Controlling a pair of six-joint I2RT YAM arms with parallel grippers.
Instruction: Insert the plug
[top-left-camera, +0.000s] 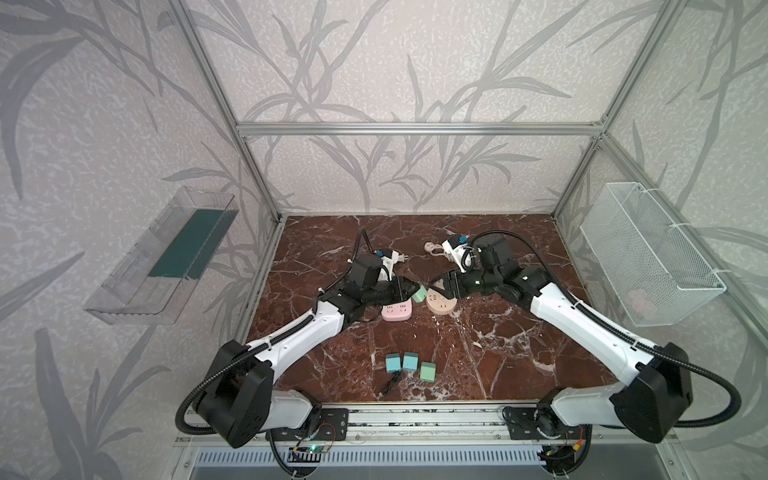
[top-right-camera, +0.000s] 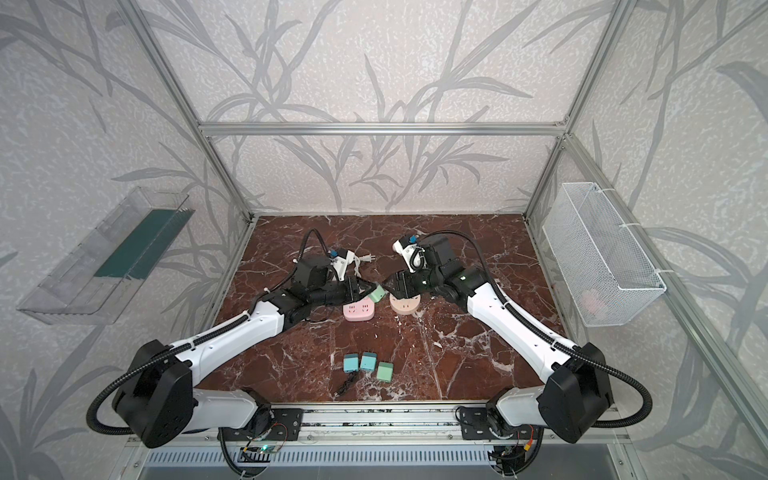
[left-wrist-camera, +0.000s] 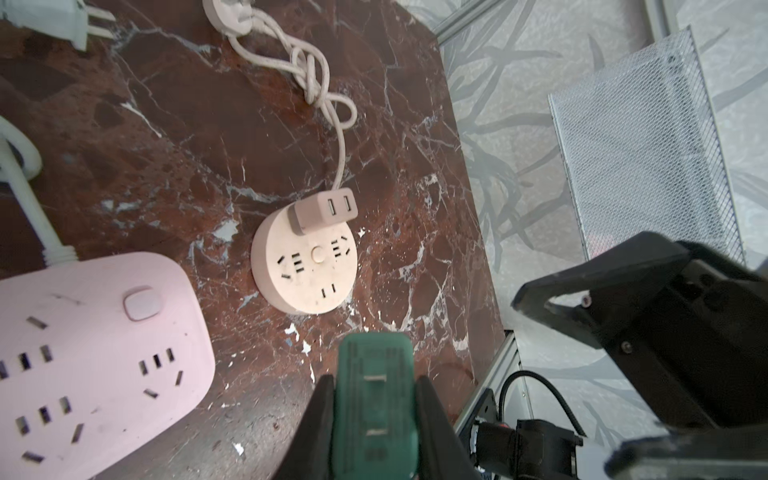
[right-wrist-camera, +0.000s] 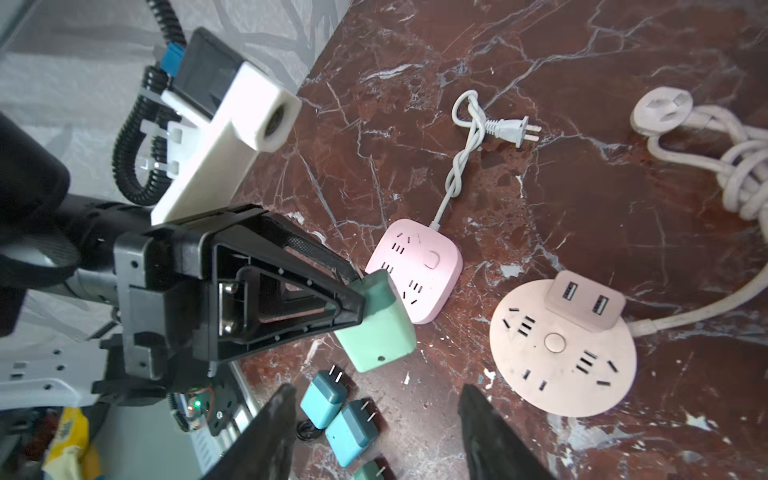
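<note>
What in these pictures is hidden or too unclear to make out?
Pink item in the mesh basket: both top views, blurred behind the mesh.
Round socket hub: both top views, partly under the right gripper.
Green plug: left wrist view, sides covered by the jaws, end cut by the frame edge.

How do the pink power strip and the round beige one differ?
The pink power strip is a rounded square; the beige power strip is a disc. The beige one carries a raised USB block, the pink one shows none. Pink has a thin white cord, beige a thicker knotted cord. Both lie flat on the table, sockets up and empty.
</note>
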